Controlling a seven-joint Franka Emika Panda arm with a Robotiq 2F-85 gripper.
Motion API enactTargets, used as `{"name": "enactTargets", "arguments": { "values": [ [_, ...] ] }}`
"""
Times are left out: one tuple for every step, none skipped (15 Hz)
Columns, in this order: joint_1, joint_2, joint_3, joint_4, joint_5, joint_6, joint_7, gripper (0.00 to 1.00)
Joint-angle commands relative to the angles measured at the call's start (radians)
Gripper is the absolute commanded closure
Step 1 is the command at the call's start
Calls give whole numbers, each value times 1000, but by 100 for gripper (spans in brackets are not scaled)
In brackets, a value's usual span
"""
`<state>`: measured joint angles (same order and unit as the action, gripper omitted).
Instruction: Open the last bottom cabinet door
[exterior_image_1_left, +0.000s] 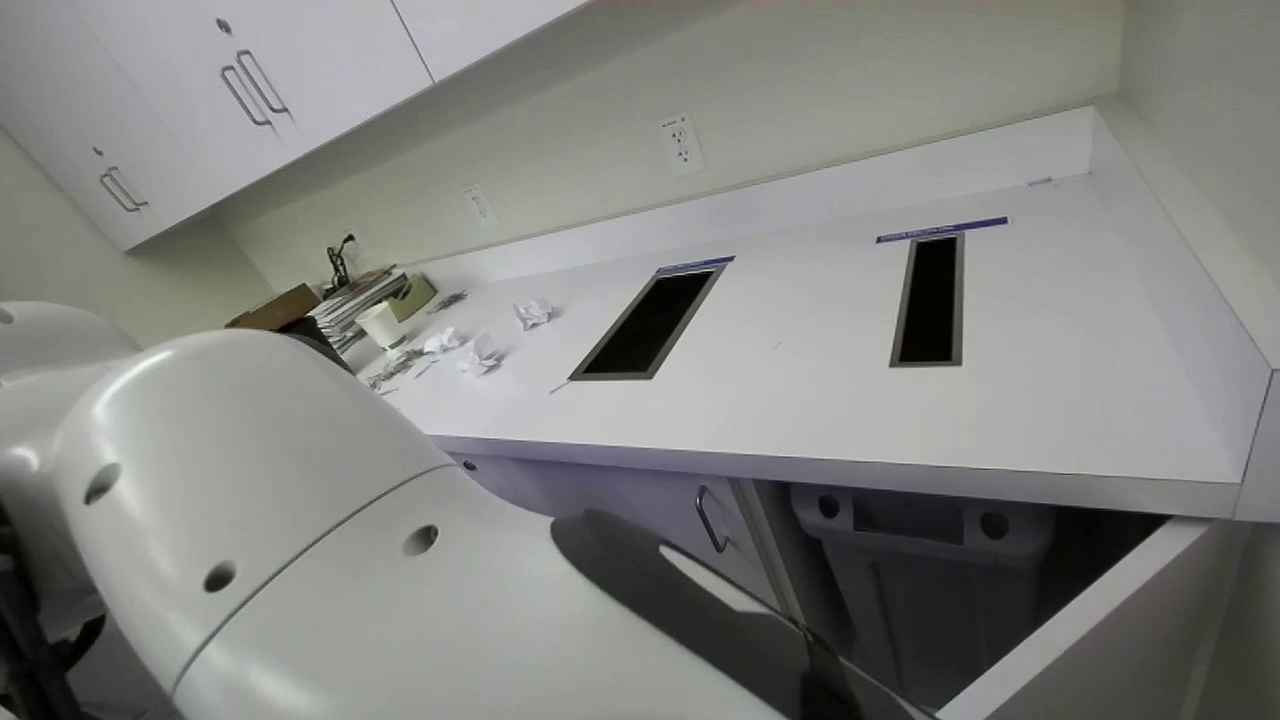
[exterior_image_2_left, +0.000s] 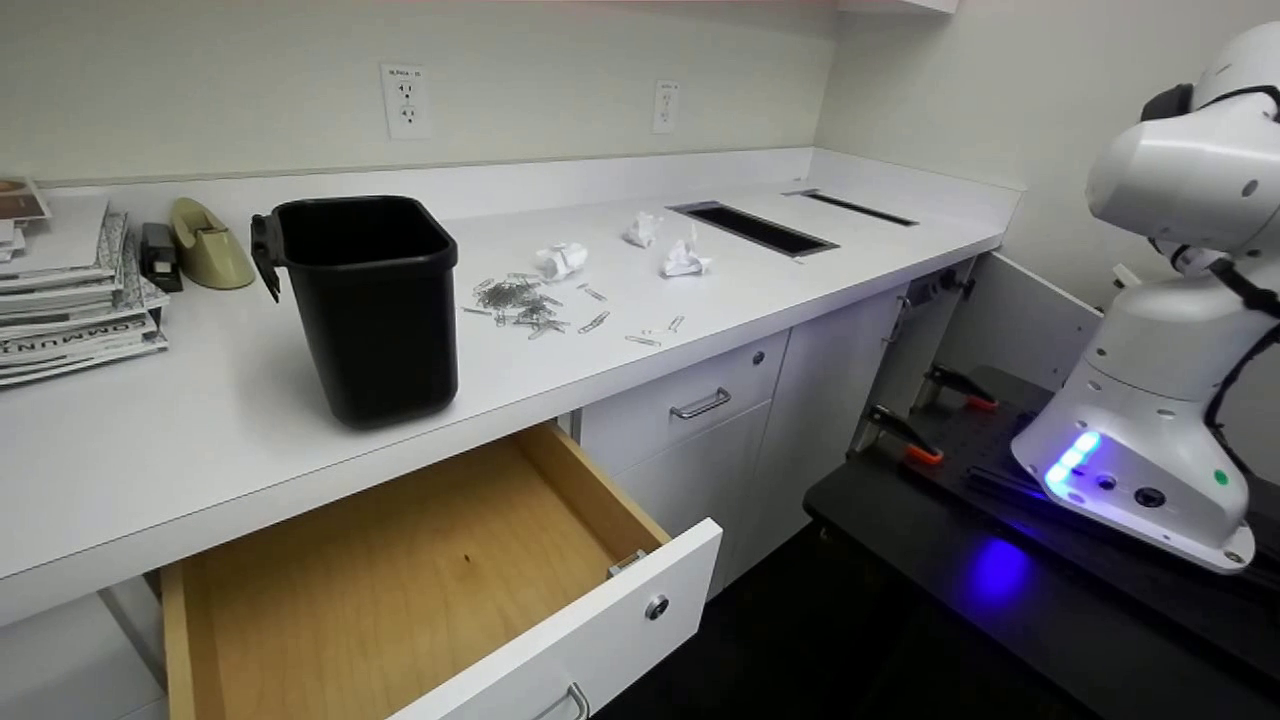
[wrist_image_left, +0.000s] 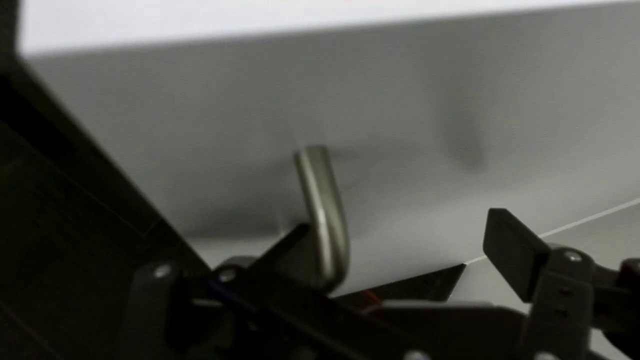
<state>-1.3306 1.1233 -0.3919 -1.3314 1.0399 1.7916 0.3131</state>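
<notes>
A white robot arm (exterior_image_1_left: 300, 480) fills the foreground before a counter (exterior_image_1_left: 800, 400) dotted with crumpled paper (exterior_image_1_left: 480, 355) (a pale cup (exterior_image_1_left: 381, 326) sits nearby), while below the counter's edge a bottom cabinet door (exterior_image_1_left: 1110, 625) stands open, exposing a gray container (exterior_image_1_left: 940, 590).

in an exterior view the white arm (exterior_image_2_left: 1170, 335) rises from its base (exterior_image_2_left: 1140, 490), where a strip of blue light (exterior_image_2_left: 1072, 458) glows. in an exterior view its rounded links (exterior_image_1_left: 320, 500) fill the lower left and slant down toward the right. in the wrist view the dark end effector (wrist_image_left: 402, 250) stands with its fingers (wrist_image_left: 515, 255) spread well apart.
</notes>
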Motion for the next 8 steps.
{"name": "enactTargets", "arguments": {
  "values": [
    [68,-127,-10,-88,-117,114,-18,0],
    [82,-158,-14,-112,-156,150,-21,0],
    [102,-203,-22,-154,-197,187,-29,0],
    [125,-246,-29,-199,-242,229,-42,0],
    [146,-280,-30,-233,-280,272,-53,0],
    [174,-321,-34,-283,-319,335,-58,0],
    [200,-355,-35,-330,-357,405,-59,0],
    [224,-385,-36,-376,-397,473,-65,0]
  ]
}}
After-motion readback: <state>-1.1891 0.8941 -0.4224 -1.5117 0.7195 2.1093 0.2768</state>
